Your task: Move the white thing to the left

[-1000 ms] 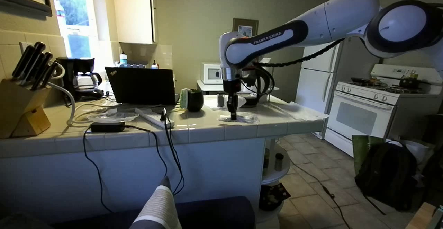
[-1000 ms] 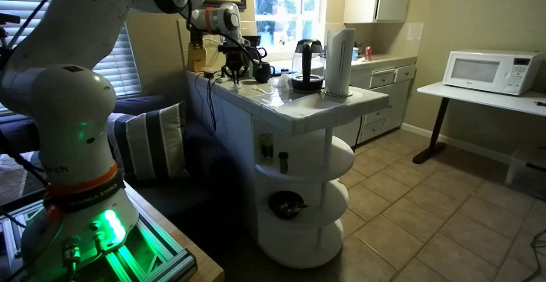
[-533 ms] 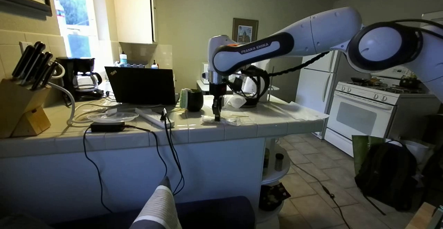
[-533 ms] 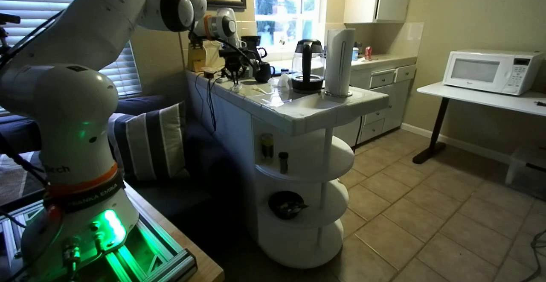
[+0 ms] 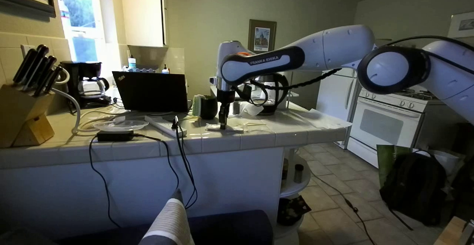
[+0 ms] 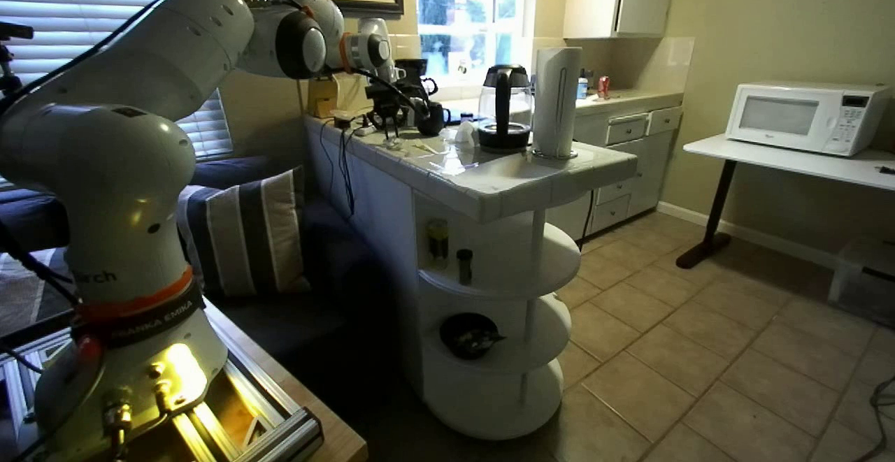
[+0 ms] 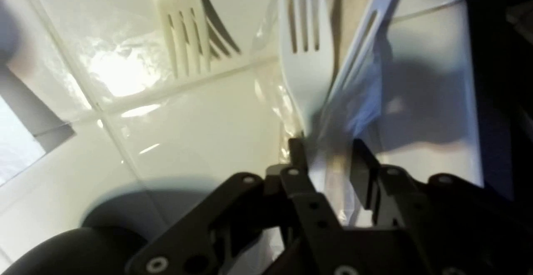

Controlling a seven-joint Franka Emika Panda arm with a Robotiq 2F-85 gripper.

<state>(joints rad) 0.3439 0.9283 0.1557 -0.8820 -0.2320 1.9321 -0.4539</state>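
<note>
You've got the fingers (image 7: 296, 152) opening to let go of the white packet (image 7: 309, 77), one on each side, and in the wrist view the clear wrap bunches up right between them. Inside it you can make out a fork (image 7: 306, 60) and a second white utensil (image 7: 363, 42), no idea what kind from here. Your packet is down low at the front strip of the worktop (image 5: 274, 131); whether it's resting on the tile or hanging a hair above, I can't tell. The front edge runs down the right side of your wrist view, with a strip of shadowed tile between it and the packet and just dark past that. On the packet's other side a loose fork (image 7: 181, 21) lies near it, not touching. In an exterior view you've got bare tile going left from the packet as far as the power strip (image 5: 164, 125), which lies at an angle with one end close to the front edge. The mug (image 5: 210, 108) stands near your fingers, a bit left and farther back from that edge, so it's tighter there. Going right there's more bare tile, then the sheet (image 5: 321, 118) at the worktop's end. The kettle (image 6: 503, 109) and towel roll (image 6: 557, 102) stand well apart from your packet.
</note>
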